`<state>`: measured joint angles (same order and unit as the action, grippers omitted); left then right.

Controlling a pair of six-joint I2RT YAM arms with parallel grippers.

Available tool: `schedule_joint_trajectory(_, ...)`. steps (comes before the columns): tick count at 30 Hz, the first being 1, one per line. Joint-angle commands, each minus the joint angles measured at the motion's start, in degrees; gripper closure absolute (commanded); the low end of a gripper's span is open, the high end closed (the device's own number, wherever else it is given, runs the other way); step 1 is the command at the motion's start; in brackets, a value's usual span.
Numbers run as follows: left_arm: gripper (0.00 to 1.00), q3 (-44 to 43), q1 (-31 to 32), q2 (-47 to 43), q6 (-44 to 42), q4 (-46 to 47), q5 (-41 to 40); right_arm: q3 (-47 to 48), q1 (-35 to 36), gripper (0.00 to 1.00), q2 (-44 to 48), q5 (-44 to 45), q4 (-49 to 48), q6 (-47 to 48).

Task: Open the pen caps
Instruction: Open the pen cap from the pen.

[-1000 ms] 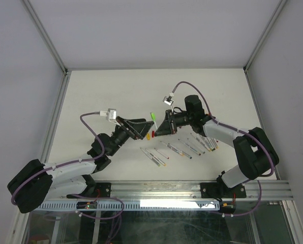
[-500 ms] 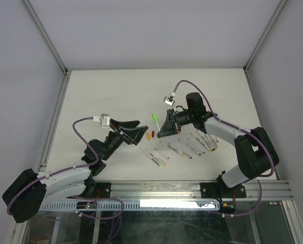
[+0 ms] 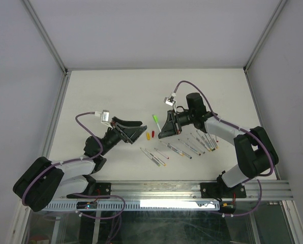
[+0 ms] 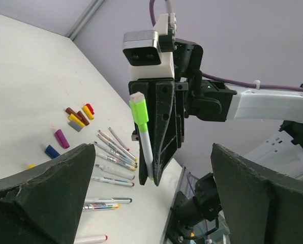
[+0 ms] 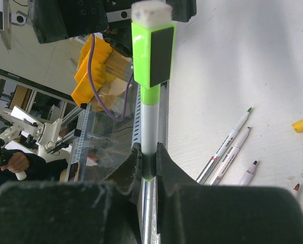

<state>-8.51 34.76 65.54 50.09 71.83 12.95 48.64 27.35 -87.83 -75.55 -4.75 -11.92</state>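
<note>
The right gripper (image 3: 161, 134) is pinching a slim white-barrelled pen (image 5: 149, 127) near its lower end, with its jaws closed tight on the barrel. It is holding the pen raised over the tabletop (image 3: 116, 91), capped end pointing up and away from the fingertips. The green cap (image 5: 152, 51), blocky with a white top, is sitting on the pen's upper end and is not pulled off. The left gripper (image 3: 137, 128) is hovering just to the left with its jaws spread wide and nothing between them. Its wrist camera is looking straight at the held pen, which is showing between the two open fingers (image 4: 44, 188). A row of uncapped pens (image 3: 184, 146) is lying side by side on the tabletop, below and to the right of the right gripper. In the left wrist view, the loose caps (image 4: 76, 118) are lying in a small cluster near that row: maroon, yellow, red and grey ones are sitting close together, with a purple cap (image 4: 61, 138) and a blue cap (image 4: 52, 151) a little apart. From above, a yellow cap (image 3: 148, 135) and a red cap (image 3: 153, 133) are lying between the two grippers. The held pen's lower end is probably hanging clear of the tabletop, though the angle is making that hard to judge.
</note>
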Motion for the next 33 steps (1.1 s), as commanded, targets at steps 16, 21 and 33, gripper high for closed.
schedule_joint_trajectory(16, 0.01, -1.41, -0.62, 6.05, 5.35, 14.24, 4.22, 3.00, -0.64, 1.00, -0.23, -2.58, -0.14, 1.41)
schedule_joint_trajectory(21, 0.01, -1.85, -0.57, 6.60, 5.37, 14.60, 4.45, 3.15, -0.71, 1.00, -0.15, -2.80, -0.09, 1.46)
schedule_joint_trajectory(33, 0.03, -2.86, -0.59, 7.48, 5.22, 14.58, 4.76, 3.13, -0.79, 1.00, 0.01, -3.36, 0.01, 1.59)
